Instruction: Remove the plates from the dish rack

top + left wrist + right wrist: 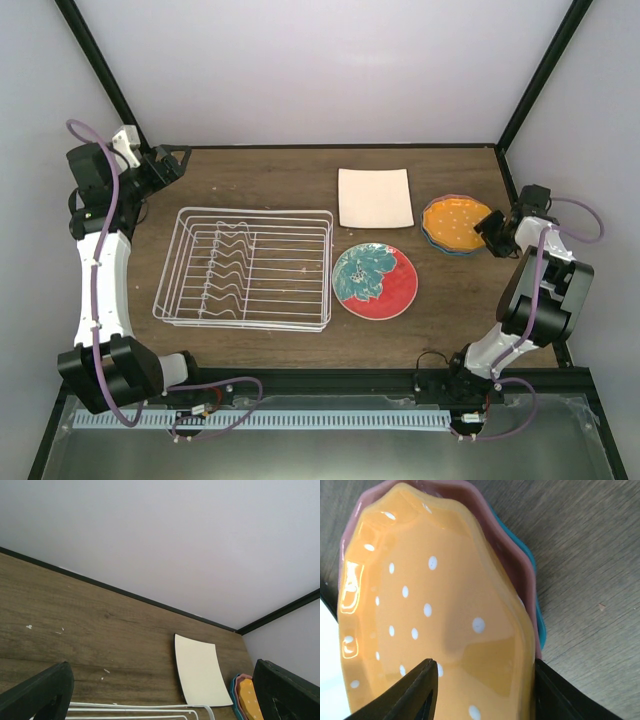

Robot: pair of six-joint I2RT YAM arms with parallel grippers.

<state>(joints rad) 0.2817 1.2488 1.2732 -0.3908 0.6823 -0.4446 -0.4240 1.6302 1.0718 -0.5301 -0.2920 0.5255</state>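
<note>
The brown wood-grain bench [260,180] fills the middle of the overhead view. On its left half stands the white wire dish rack [255,212], its wavy dividers running lengthwise. Just right of the rack lies the round red-and-teal floral plate [375,281], flat on the bench. Above it in the frame lies the square cream plate [375,197], close to it. Further right, the orange white-dotted plate [452,220] tops a small stack, with a pink plate [512,547] and a teal plate [545,630] showing beneath it. The right gripper [493,232] sits at this stack's right edge, released, its fingers [415,695] spread to either side of the orange rim. The left gripper [168,160] hangs at the upper left, also spread wide and holding nothing.
</note>
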